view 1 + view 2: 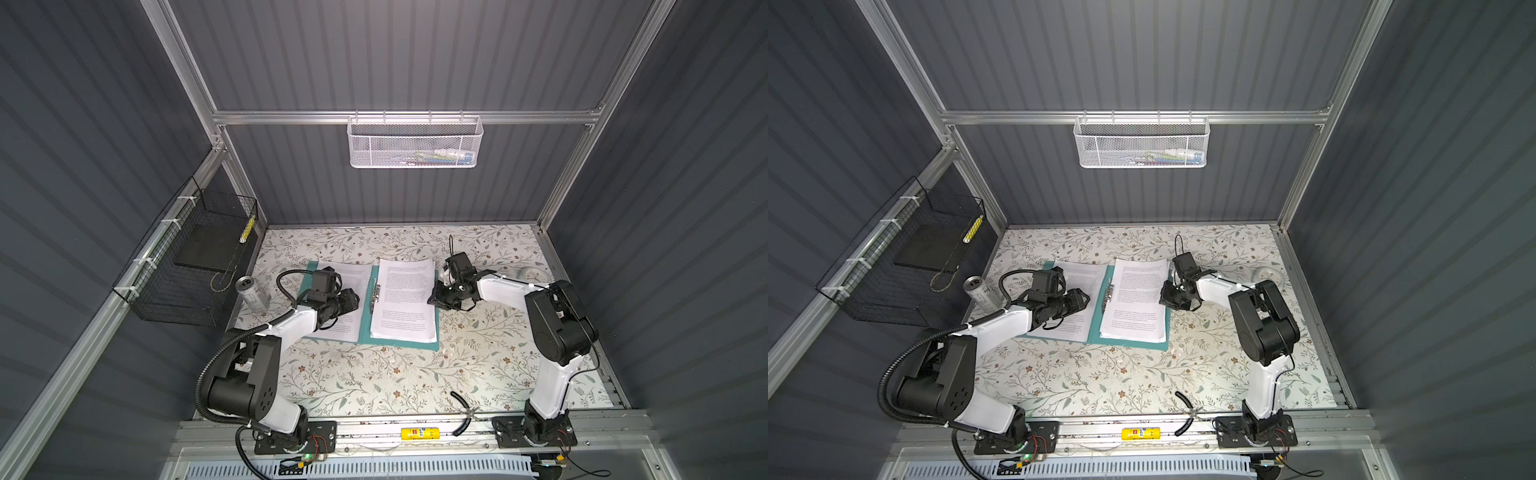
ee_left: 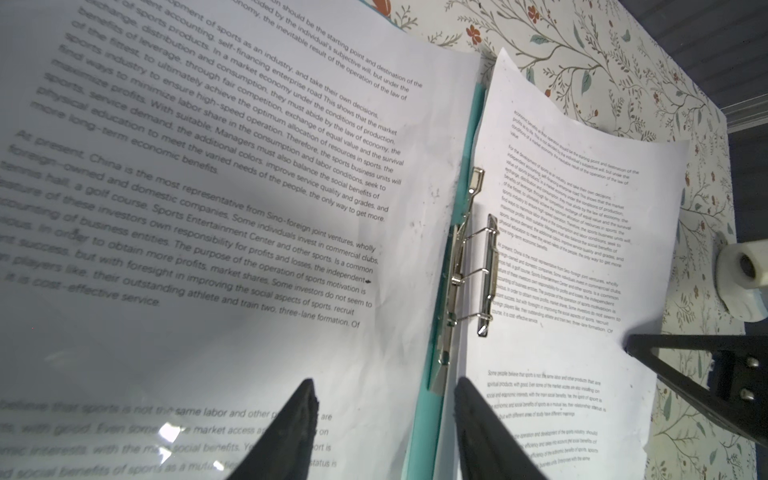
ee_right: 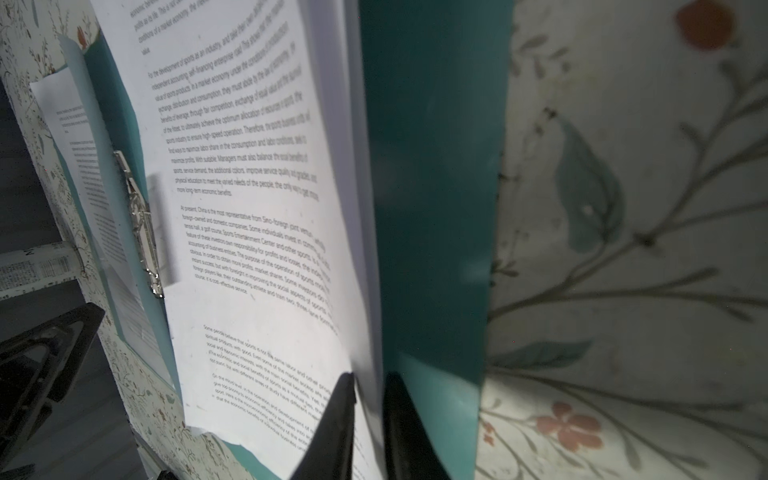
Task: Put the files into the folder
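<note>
The floral counter (image 1: 374, 374) fills the lower middle of both top views. A black wire basket (image 1: 174, 286) hangs on the wall at the left of the frame. A white mesh basket (image 1: 415, 143) hangs from the rail at upper centre.

The teal folder (image 1: 365, 328) lies open in the middle of the counter, its spine running up the frame. The files (image 1: 405, 299) sit as a slightly fanned stack on its right half. One more printed sheet (image 1: 347, 326) lies on the left half, partly under my left arm.

My left end effector (image 1: 354, 299) hangs over that sheet, just beside the spine. In the left wrist view its fingers (image 2: 291, 436) stand apart with nothing between them. I cannot tell whether they touch the paper.

My right end effector (image 1: 435, 298) is at the right edge of the stack, about halfway up it. In the right wrist view its fingers (image 3: 332, 424) stand close together. One lies on the printed top sheet and the other at the stack's edge, over the cover's teal inner face. The stack's edge is between them, and that edge is raised off the counter.

A silver drink can (image 1: 251, 293) is near the counter's left edge, left of the folder. A metal clip (image 2: 478, 266) runs along the spine between the two lots of paper. A white roll (image 1: 530, 274) sits at the right, beyond my right arm.
</note>
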{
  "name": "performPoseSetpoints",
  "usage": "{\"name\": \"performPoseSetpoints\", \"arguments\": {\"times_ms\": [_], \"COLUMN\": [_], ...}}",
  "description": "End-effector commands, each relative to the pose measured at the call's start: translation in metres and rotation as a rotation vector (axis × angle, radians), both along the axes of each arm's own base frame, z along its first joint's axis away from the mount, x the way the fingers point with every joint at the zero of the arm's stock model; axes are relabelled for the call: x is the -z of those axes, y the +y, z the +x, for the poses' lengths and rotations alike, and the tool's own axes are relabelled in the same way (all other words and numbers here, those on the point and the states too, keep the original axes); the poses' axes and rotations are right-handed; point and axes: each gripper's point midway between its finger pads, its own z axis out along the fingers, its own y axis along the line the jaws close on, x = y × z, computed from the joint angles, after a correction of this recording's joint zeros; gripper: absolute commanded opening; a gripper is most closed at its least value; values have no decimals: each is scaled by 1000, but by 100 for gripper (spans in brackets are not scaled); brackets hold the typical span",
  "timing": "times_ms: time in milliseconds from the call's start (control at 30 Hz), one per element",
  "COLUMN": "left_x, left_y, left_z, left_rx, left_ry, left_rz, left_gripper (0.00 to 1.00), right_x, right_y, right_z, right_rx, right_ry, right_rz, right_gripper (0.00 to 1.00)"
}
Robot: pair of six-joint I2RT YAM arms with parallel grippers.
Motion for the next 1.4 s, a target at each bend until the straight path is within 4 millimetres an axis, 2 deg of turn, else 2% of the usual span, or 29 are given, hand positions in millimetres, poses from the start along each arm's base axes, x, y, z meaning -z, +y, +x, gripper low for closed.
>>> {"name": "performPoseSetpoints", "arguments": {"times_ms": [0,133,633,1367], "left_x": [7,6,7,7], "left_y": [-2,-2,0,1], "left_z": [-5,-6,-8,-7], "left_rx": [20,19,12,5], "left_ry": [19,17,19,20], "left_rz": [-1,0,4,7], "left_gripper": [54,54,54,54], "right_x": [4,4,-7,5], "right_y": [3,2,1,2], "right_z": [-3,-6,-15,-19], "right_rx": [-3,-9,-68,-131], "right_ry": [15,10,-61,-45], "right_rz": [29,35,76,65], "right_gripper": [12,0,0,0]}}
